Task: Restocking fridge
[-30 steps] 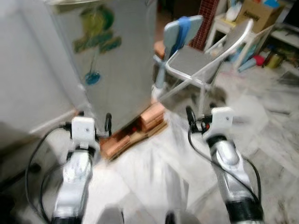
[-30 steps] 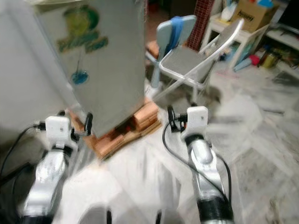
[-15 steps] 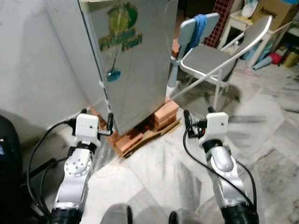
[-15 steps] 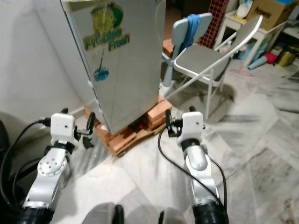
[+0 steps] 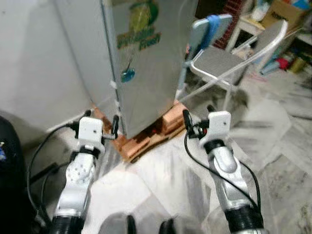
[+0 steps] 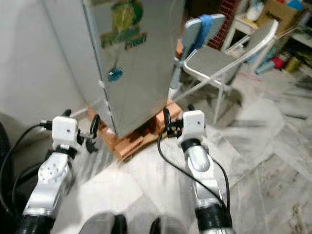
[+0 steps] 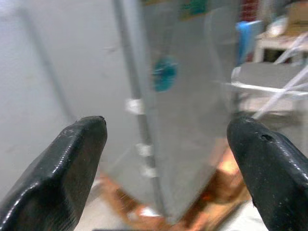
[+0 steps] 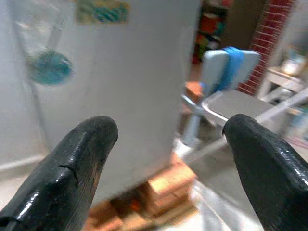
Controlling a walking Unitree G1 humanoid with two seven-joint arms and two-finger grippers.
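Facing a shut fridge (image 5: pixel 146 58), both arms held forward, jaws empty.

Far left, grey wall (image 5: pixel 44 63). Near left, left gripper (image 7: pixel 168 159) held low before the fridge's left edge, jaws wide apart, gripping nothing. Centre, silver fridge with green sticker (image 5: pixel 141 31) and blue magnet (image 5: pixel 128 75), standing on bricks (image 5: pixel 146 139). Near right, right gripper (image 8: pixel 168 159) just off the fridge's right corner, jaws likewise spread and empty. Far right, folding chair (image 5: pixel 229 58) with blue cloth (image 5: pixel 212 24) over another chair back; marble floor (image 5: pixel 282 126) below.
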